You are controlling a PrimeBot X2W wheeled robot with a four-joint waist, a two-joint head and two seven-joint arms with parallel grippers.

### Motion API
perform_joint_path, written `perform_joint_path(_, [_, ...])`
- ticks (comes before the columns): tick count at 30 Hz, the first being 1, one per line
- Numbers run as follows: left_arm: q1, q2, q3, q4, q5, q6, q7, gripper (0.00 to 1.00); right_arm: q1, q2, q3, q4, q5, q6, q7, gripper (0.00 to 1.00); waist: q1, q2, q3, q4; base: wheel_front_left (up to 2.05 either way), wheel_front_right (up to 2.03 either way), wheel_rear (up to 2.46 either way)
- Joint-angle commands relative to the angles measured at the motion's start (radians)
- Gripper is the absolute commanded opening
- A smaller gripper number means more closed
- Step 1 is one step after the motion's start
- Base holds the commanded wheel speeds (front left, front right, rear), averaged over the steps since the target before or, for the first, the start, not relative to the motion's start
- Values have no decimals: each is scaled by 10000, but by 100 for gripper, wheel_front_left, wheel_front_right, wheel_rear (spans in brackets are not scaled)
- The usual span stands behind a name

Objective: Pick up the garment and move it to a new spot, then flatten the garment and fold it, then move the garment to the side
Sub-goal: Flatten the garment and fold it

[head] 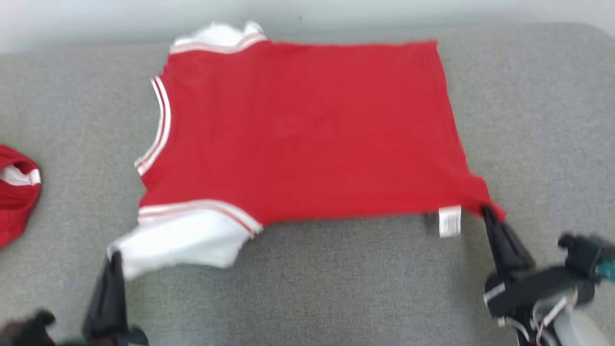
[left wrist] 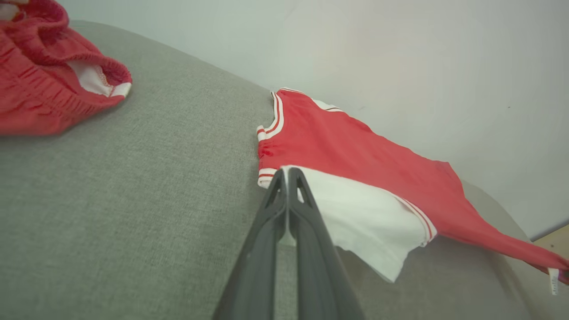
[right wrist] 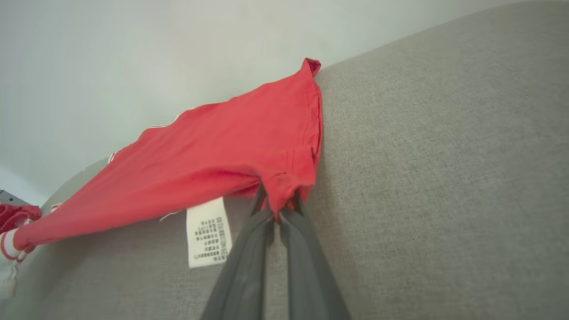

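Note red garment [head: 307, 129] spread on grey upholstered surface [head: 336, 278]. Verify left gripper [head: 115, 259] clamped on white sleeve [head: 182, 240], right gripper [head: 486, 211] clamped on hem corner beside care label [head: 449, 221]. Avoid uneven pull: likely to slip thin pinches and skew the fold. Keep clear of second red garment [head: 17, 192].

A grey, woven-fabric table [head: 336, 288] with rounded corners spreads wide under soft, even light. Behind its far edge rises a plain, pale grey-white wall [head: 72, 19]. A sliver of pale wood [left wrist: 555, 242] shows beyond one corner.
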Motion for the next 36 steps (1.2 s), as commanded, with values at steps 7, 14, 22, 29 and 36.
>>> perform_joint_path(7, [1602, -664, 101, 711, 387, -462, -35, 0, 1873, 291, -786, -180, -394, -24, 376, 0, 2, 2, -1031, 213, 0, 0, 0])
perform_joint_path(14, [2381, -886, 127, 974, 515, -616, -35, 0, 2912, 531, -1282, -429, -567, -24, 755, 0, 2, 2, -1373, 262, 0, 0, 0])
perform_joint_path(22, [2108, -896, -184, 916, 825, -749, -13, 0, 3156, 936, -1207, -822, -868, -24, 1206, 0, 2, 2, -1396, 206, 0, 0, 0])
perform_joint_path(29, [869, -519, -524, 835, 1333, -1028, 467, 0, 2313, 912, -739, -786, -725, -24, 1483, 0, 2, 2, -1355, -65, 0, 0, 0])
perform_joint_path(36, [-1020, -20, -486, 1316, 1431, -1380, 1126, 0, 677, 648, -155, 160, -261, -24, 1718, 0, 2, 2, -1117, -313, 0, 0, 0])
